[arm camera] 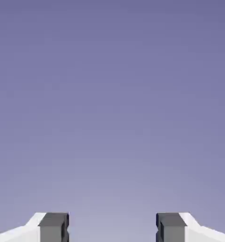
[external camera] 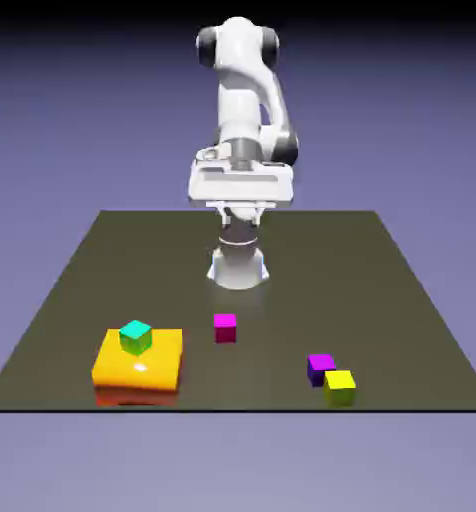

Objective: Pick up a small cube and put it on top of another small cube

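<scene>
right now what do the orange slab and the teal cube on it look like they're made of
Orange slab: looks like glossy plastic or lacquer; a bright white highlight sits on its top face. Teal cube: smooth, flat-coloured, likely plastic, with only a soft sheen on top. Both are rendered, so the true material stays open.

Dark table (external camera: 82, 290) bearing orange block (external camera: 137, 372), magenta cube (external camera: 225, 327), purple cube (external camera: 320, 366), yellow cube (external camera: 340, 386).

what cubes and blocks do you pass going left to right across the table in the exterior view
orange block with the teal-green cube on top of it → magenta-pink cube → dark purple cube → yellow cube
</scene>
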